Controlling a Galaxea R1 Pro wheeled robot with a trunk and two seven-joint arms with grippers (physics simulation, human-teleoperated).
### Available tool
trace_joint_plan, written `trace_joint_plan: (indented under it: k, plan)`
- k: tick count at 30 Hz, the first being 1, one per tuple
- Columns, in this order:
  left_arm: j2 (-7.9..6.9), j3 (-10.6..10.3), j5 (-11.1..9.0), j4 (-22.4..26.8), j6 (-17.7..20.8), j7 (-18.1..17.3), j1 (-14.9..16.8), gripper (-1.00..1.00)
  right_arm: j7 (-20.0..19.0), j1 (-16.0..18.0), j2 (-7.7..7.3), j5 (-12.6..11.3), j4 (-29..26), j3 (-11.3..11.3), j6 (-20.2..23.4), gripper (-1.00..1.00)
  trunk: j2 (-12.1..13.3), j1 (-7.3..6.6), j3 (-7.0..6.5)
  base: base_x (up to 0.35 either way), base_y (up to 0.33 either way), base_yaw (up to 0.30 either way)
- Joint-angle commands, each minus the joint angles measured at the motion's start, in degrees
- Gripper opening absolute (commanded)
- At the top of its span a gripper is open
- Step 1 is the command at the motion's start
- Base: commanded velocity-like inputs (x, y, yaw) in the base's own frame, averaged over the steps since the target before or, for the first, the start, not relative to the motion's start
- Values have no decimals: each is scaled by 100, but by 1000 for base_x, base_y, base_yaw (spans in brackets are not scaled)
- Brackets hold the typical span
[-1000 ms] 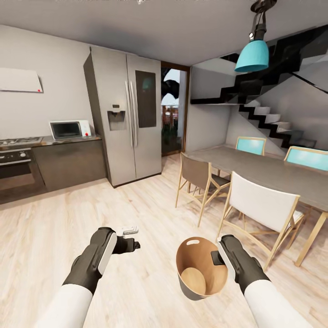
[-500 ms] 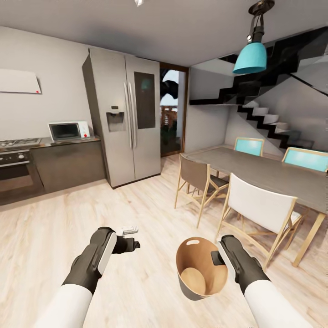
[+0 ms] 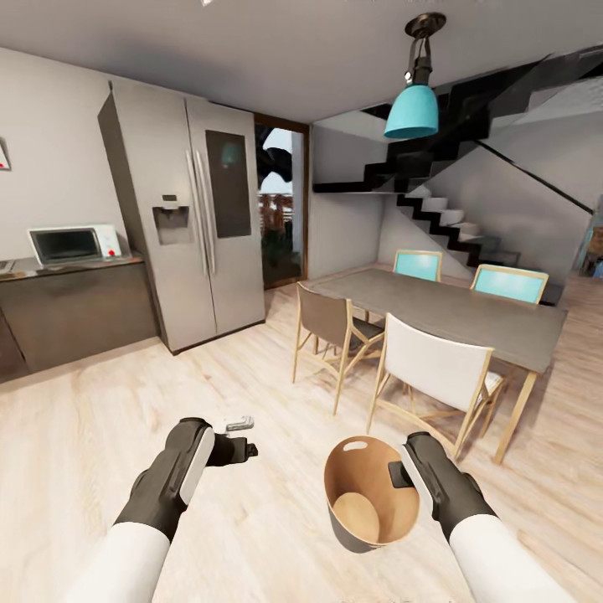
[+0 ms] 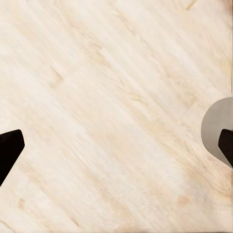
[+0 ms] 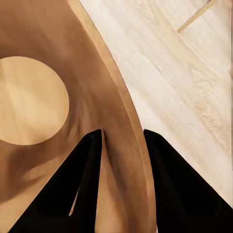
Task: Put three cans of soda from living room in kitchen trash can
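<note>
Steel fridge at ten o'clock, dining table at two (teal lamp above), pale plank floor throughout.

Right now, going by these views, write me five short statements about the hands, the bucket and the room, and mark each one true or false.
1. The right hand grips the rim of the light grey bucket with the glossy brown inside. True.
2. A soda can lies inside the bucket. False: its brown bottom is bare.
3. The left hand holds a blue can. False: in the left wrist view its fingers stand wide apart over the pale plank floor, with nothing between them.
4. A steel two-door fridge stands beside the dark counter with the small white microwave. True.
5. The turquoise pendant lamp hangs above the fridge. False: it hangs over the grey dining table.
</note>
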State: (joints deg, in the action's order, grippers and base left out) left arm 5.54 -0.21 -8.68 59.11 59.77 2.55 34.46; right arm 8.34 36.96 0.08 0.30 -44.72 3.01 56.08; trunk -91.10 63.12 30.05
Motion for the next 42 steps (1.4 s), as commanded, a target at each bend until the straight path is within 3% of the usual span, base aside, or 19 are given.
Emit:
trace_joint_plan:
  k: [1,15,18,21,22,26,27,29,36,39,42]
  plan:
    - [0,-2,-2,-2,0,0,0,100,-25,3,1,-74,-2,-2,-8,-100,0,0,-1,0,0,-285]
    - [10,-14,26,-42,-22,2,0,100,-33,2,1,-74,-2,-2,-9,-100,0,0,-1,0,0,-286]
    - [23,-14,34,-120,-31,1,6,100,-41,2,-63,-81,8,-7,-9,-100,0,0,-1,0,0,-286]
    - [44,-15,26,-491,-132,7,47,100,-113,2,-263,-93,44,-31,-20,-100,0,0,-1,0,0,-286]
    - [44,-15,26,-491,-132,7,47,100,-113,2,-263,-93,44,-31,-20,-100,0,0,-1,0,0,-286]
    - [50,-15,37,-698,-197,8,82,100,-453,-15,-496,-91,82,-178,-34,-100,0,0,-1,0,0,-286]
    - [47,-10,43,-792,-251,14,91,100,-614,-30,-663,-93,147,-338,-67,-100,0,0,-1,0,0,-286]
    - [47,-8,44,-1139,-435,66,97,100,-739,-41,-848,-96,204,-512,-90,-100,0,0,-1,0,0,-286]
    - [52,-6,15,-2214,-1256,148,104,100,-1066,-69,-1050,-85,369,-630,-185,-100,0,0,1,0,0,-286]
    - [55,-6,9,-2701,-1675,156,111,100,-1106,-80,-1111,-74,737,-640,-522,-100,0,0,7,0,0,-285]
    - [54,-6,13,-2832,-1788,157,113,100,-1111,-82,-1124,-77,939,-642,-679,-100,0,0,15,0,0,-284]
